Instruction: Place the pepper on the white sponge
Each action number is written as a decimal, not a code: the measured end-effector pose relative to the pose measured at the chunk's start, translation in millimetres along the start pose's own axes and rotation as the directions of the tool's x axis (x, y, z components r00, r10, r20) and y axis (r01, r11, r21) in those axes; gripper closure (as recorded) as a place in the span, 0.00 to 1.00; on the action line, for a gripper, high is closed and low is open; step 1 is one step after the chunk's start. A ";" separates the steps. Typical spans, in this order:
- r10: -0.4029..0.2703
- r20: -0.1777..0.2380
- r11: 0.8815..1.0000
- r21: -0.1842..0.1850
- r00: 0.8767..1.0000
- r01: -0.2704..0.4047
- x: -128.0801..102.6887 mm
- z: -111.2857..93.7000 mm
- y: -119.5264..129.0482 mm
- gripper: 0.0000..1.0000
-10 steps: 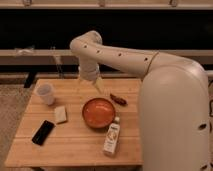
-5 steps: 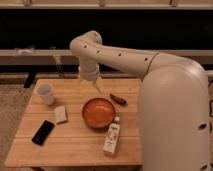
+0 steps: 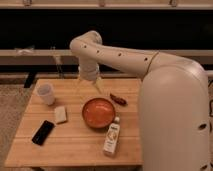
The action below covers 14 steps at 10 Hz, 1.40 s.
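The pepper (image 3: 118,99), small, dark red-brown and slightly curved, lies on the wooden table (image 3: 75,150) just right of the orange bowl's far rim. The white sponge (image 3: 60,114) is a pale block on the table's left half, between the cup and the black device. My gripper (image 3: 90,88) hangs from the white arm above the far middle of the table, behind the bowl and left of the pepper. Its two fingers are spread open, with nothing between them. It touches neither the pepper nor the sponge.
An orange bowl (image 3: 98,112) stands mid-table. A white cup (image 3: 46,93) is at the far left, a flat black device (image 3: 43,132) at the near left, and a white bottle (image 3: 112,136) lies in front of the bowl. My large white arm body (image 3: 175,115) covers the table's right side.
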 end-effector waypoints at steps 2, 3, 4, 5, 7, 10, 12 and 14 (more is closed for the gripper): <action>0.000 0.000 1.000 0.000 1.000 0.000 0.0 0.0 0.0 0.20; 0.000 0.000 1.000 0.000 1.000 0.000 0.0 0.0 0.0 0.20; 0.001 0.000 1.000 -0.001 1.000 -0.001 -0.3 0.0 -0.2 0.20; 0.007 -0.007 1.000 -0.008 1.000 -0.007 0.7 1.0 0.8 0.20; 0.039 -0.041 0.998 -0.048 0.998 -0.041 18.2 15.4 8.4 0.20; 0.133 -0.093 0.986 -0.090 0.987 -0.141 71.7 34.9 43.7 0.20; 0.245 -0.131 0.961 -0.099 0.961 -0.258 106.9 43.4 70.8 0.20; 0.374 -0.154 0.913 -0.114 0.914 -0.392 134.7 67.5 98.8 0.20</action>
